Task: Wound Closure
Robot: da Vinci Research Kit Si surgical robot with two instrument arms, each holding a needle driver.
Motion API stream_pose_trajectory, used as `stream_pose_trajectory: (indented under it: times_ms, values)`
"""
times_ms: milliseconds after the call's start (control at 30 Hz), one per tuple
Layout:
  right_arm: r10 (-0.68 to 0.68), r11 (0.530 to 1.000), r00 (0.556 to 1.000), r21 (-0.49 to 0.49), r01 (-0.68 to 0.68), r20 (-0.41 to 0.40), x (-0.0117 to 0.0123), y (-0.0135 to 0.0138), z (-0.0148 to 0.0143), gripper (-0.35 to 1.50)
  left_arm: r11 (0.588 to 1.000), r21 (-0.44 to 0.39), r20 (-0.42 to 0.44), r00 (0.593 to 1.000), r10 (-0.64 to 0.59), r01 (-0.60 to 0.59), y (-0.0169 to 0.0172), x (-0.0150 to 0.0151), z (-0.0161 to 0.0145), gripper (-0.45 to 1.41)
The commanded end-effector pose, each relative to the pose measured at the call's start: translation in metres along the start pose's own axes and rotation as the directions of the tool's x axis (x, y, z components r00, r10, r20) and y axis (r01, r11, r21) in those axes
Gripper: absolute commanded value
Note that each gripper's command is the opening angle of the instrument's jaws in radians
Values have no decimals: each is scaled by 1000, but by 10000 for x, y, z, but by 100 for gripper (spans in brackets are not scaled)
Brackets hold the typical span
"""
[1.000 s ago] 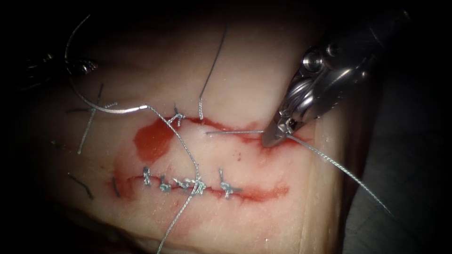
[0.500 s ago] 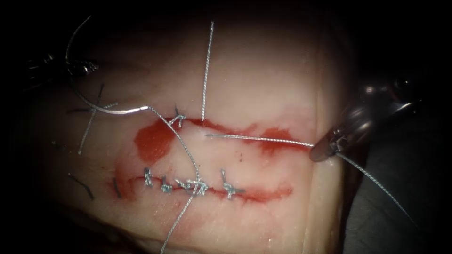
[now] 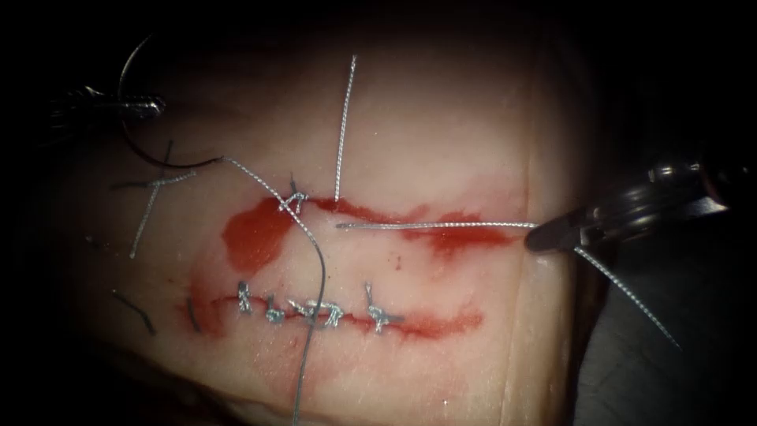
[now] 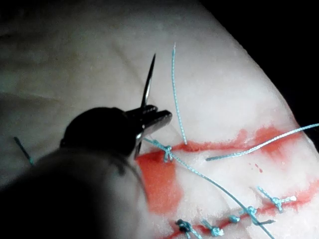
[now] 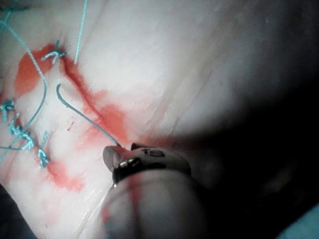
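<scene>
Endoscope view: left tool (image 3: 146, 106) fingers clamped on needle (image 3: 138, 150) mid-curve, off tissue (image 3: 441, 142); right tool (image 3: 552, 234) fingers clamped on thread (image 3: 434, 226).

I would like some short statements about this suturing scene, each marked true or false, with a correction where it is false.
1. The left tool holds the needle. True.
2. The needle is buried in the tissue. False: it hangs free in the left tool's jaws, above the surface.
3. The right tool holds thread. True.
4. The right tool is at the left end of the cut. False: it is at the tissue's right edge.
5. The lower cut carries knots. True.
</scene>
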Motion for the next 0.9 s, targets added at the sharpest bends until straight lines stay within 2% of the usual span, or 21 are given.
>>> stream_pose_trajectory:
  times_ms: [33,67,100,167,267,333,367,400,433,467,500,533,567,600,633,667,700,733,767,867,900]
  values:
    - [-3,1000,995,9,2,97,-1,13,-2,113,995,16,1,995,-101,101,9,-3,5,-45]
    - [53,998,979,7,-55,198,-10,20,-11,120,954,125,9,962,-274,271,21,-3,2,-45]
    - [80,997,965,0,-82,249,-15,23,-18,126,929,199,2,948,-318,311,27,-4,0,-45]
    - [81,997,943,-15,-80,323,-22,25,-26,128,863,338,-5,918,-398,376,42,-2,-4,-45]
    - [52,999,890,-25,-46,453,-32,27,-41,128,780,377,-60,854,-518,499,62,9,-9,-45]
    - [101,995,849,-72,-75,519,-39,27,-50,131,733,372,-102,810,-577,569,73,17,-10,-45]
    - [174,983,811,-145,-112,559,-44,27,-56,141,702,389,-114,787,-606,597,84,22,-10,-45]
    - [205,976,793,-179,-122,573,-45,26,-57,143,701,389,-113,786,-608,598,88,23,-9,-30]
    - [217,973,779,-199,-120,588,-45,26,-57,143,703,383,-111,786,-609,599,93,23,-8,19]
    - [235,967,750,-229,-115,618,-44,25,-54,143,737,331,-111,800,-590,589,101,25,-7,44]
    - [234,967,743,-229,-112,626,-44,24,-53,143,759,279,-115,805,-582,588,105,28,-7,74]
    - [233,967,739,-231,-108,632,-43,25,-47,143,798,172,-119,816,-566,578,112,31,-7,101]
    - [232,967,738,-232,-105,634,-42,26,-45,143,818,117,-131,826,-549,563,115,33,-6,108]
    - [228,968,739,-232,-100,633,-41,27,-42,143,861,52,-150,856,-495,507,119,35,-7,125]
    - [223,968,740,-233,-92,635,-39,29,-35,143,903,-52,-197,882,-428,426,124,39,-8,138]
    - [222,968,738,-233,-90,637,-38,30,-33,143,923,-111,-235,893,-385,369,125,43,-11,136]
    - [219,969,737,-234,-85,639,-36,32,-29,143,922,-161,-254,888,-383,352,126,45,-13,135]
    - [216,969,735,-236,-78,642,-32,34,-24,143,940,-258,-322,898,-300,222,127,47,-19,135]
    - [214,969,734,-236,-74,645,-30,36,-21,143,939,-300,-340,901,-270,167,126,46,-21,136]
    - [210,969,731,-236,-69,649,-28,39,-15,143,911,-412,-355,925,-136,-24,115,30,-30,131]
    - [207,969,733,-240,-62,648,-26,40,-12,143,892,-441,-353,933,-67,-103,97,12,-34,126]
